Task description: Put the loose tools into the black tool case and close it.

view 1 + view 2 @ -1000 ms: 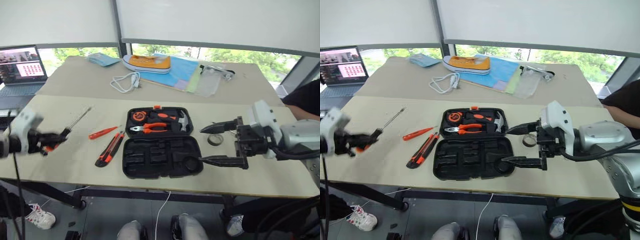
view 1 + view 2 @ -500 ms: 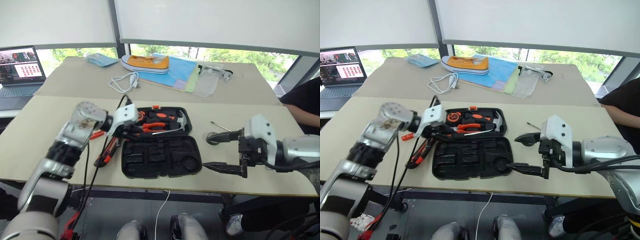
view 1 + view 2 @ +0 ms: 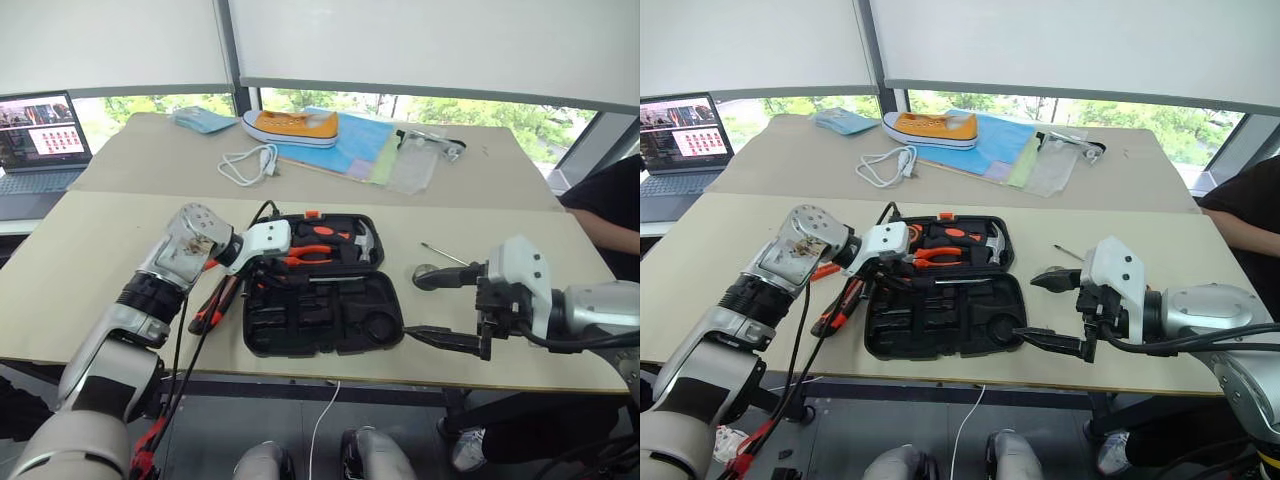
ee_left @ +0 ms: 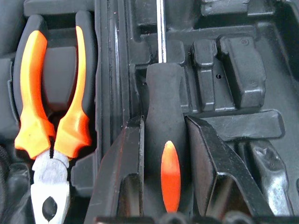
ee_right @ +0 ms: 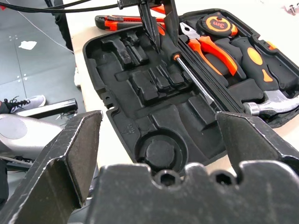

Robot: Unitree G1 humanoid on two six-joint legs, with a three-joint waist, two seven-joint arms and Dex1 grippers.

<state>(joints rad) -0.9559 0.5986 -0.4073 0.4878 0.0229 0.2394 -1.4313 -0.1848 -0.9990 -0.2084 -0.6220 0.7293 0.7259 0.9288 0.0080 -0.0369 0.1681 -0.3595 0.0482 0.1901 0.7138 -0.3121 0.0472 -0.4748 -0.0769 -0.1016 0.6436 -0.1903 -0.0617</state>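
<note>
The black tool case [image 3: 330, 330] lies open in the middle of the table, its near half showing bare recesses. My left gripper [image 3: 262, 268] is shut on the black-and-orange handle of a screwdriver [image 4: 163, 126]. It holds the tool low over the case beside the hinge, with the steel shaft [image 3: 960, 281] pointing right. My right gripper [image 3: 415, 305] hangs open at the case's right end, holding nothing. The utility knife [image 3: 835, 310] lies left of the case, partly under my left arm. The red screwdriver [image 3: 822, 270] peeks out behind that arm. A thin steel shaft [image 3: 440, 253] lies beyond my right gripper.
Pliers [image 4: 46, 116], a hammer [image 3: 365, 240] and a tape measure [image 5: 217, 23] sit in the case's far half. At the back are a laptop [image 3: 40, 130], a white cable [image 3: 250, 160] and a yellow shoe [image 3: 293, 125]. A person's dark sleeve [image 3: 610, 200] is at the right edge.
My left arm swung in from the far left with the screwdriver and lowered it over the case by the hinge. The right gripper has stayed open and barely moved.
</note>
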